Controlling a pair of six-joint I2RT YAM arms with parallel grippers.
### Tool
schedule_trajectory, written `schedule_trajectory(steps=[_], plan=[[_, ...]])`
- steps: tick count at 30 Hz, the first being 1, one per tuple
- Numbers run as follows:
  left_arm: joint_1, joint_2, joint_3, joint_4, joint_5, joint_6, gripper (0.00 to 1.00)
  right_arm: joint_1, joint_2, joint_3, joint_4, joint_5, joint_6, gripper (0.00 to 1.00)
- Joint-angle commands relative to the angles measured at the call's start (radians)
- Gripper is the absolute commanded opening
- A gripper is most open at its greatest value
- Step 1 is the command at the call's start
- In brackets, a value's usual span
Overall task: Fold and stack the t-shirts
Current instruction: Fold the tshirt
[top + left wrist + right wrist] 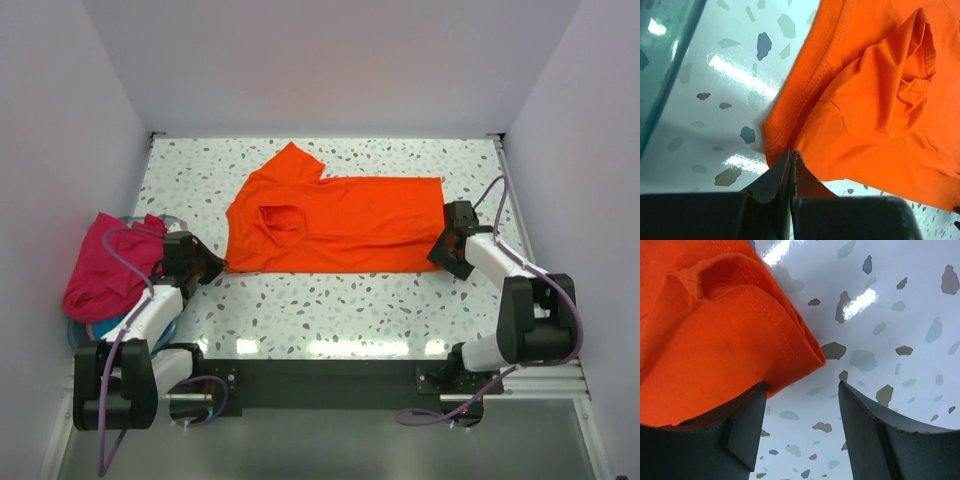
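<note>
— What do you have on your feed, around the work?
— I see a glossy white tabletop (330, 310) flecked with grey and brown chips, a pale blue plastic tub (76, 336) at its left edge, and plain white walls (330, 60) on three sides.

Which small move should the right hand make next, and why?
Probably slide the right hand a little toward the orange t-shirt and close. Its fingers stand open, and the hem corner lies at one finger, not yet between both, while the left hand is shut on the other near corner.
</note>
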Motion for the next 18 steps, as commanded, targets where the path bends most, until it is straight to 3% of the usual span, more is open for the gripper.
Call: schedule_trajectory(steps=[1, 3, 5, 6, 8, 10, 18], plan=[[0.010, -0.001, -0.017, 0.022, -0.018, 0.008, 0.03, -0.007, 0.052, 0.050, 0.061, 0.027, 0.026, 0.61], [0.009, 0.010, -0.018, 0.024, -0.018, 0.011, 0.03, -0.008, 0.075, 0.061, 0.074, 0.032, 0.024, 0.59], [0.009, 0.019, -0.021, 0.028, -0.018, 0.012, 0.02, -0.013, 0.092, 0.064, 0.078, 0.044, 0.023, 0.48], [0.009, 0.022, -0.020, 0.028, -0.019, 0.014, 0.02, -0.016, 0.092, 0.066, 0.075, 0.044, 0.021, 0.34], [0.009, 0.026, -0.021, 0.019, -0.022, 0.015, 0.01, -0.027, 0.080, 0.064, 0.068, 0.044, 0.017, 0.15], [0.009, 0.016, -0.017, -0.002, -0.027, 0.015, 0.00, -0.044, 0.058, 0.066, 0.045, 0.036, 0.009, 0.04], [0.007, -0.131, -0.001, -0.173, -0.088, -0.006, 0.00, -0.174, -0.112, 0.070, -0.089, -0.045, -0.054, 0.00]])
